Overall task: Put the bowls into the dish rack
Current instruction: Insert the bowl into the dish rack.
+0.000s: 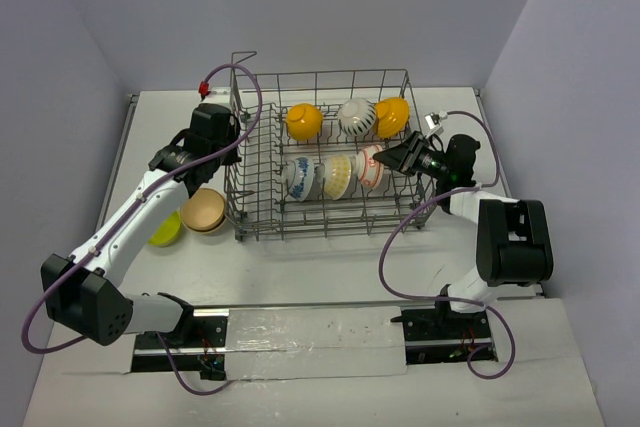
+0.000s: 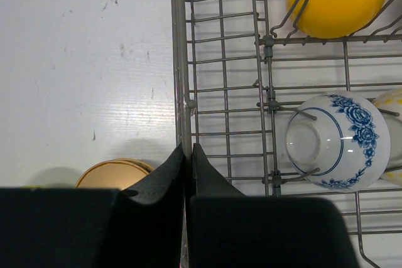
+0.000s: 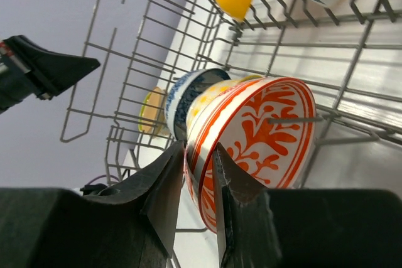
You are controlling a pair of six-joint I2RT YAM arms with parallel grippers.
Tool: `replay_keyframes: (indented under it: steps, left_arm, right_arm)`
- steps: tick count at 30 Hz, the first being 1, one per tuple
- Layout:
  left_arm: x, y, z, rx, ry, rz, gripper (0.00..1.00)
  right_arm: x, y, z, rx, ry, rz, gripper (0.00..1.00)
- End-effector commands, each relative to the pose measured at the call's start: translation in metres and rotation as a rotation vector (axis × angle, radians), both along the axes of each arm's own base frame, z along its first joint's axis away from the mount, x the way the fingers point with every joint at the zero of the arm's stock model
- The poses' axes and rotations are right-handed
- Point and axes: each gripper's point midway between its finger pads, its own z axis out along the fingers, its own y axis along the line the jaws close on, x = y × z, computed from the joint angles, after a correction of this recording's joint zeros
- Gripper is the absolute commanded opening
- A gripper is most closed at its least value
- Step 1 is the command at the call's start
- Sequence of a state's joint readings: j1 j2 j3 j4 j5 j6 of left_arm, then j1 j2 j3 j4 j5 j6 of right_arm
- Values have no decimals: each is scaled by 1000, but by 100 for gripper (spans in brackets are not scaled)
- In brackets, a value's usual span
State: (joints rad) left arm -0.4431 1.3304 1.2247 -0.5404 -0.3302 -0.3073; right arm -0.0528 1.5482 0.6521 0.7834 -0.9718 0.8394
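Observation:
The grey wire dish rack [image 1: 325, 75] holds several bowls on edge: two orange-yellow ones [image 1: 303, 121] [image 1: 392, 117] and a white striped one [image 1: 355, 117] behind, with a blue-patterned bowl [image 1: 298, 177], a yellow-flecked bowl [image 1: 335, 175] and a red-and-white bowl [image 1: 370, 167] in front. My right gripper [image 3: 200, 149] straddles the red-and-white bowl's [image 3: 270, 136] rim, its jaws slightly apart, and the bowl leans on a tine. My left gripper [image 2: 188, 147] is shut on the rack's left rim wire [image 2: 178, 61]. A tan bowl [image 1: 204, 211] and a lime green bowl [image 1: 165, 230] sit on the table left of the rack.
The rack's raised corner handle [image 1: 243, 59] stands at its far left. Purple cables loop from both arms, one over the rack's left wall [image 1: 255, 112]. Walls close the table in on the left, back and right.

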Motion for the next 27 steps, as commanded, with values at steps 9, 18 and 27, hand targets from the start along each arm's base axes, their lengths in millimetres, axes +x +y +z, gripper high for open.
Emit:
replay_keyframes:
  steps: [9,18,27]
  left_arm:
    - [-14,-18,-27,19,99,-112,10]
    - [-14,-18,-26,18,95,-113,10]
    - [-15,-18,-27,24,98,-115,8]
  right_arm:
    - [9,-12,20,-113,-89,-66,38]
    - [15,-25,7,-231,-25,-152,42]
    - [19,-33,-2,-292,13,-202,44]
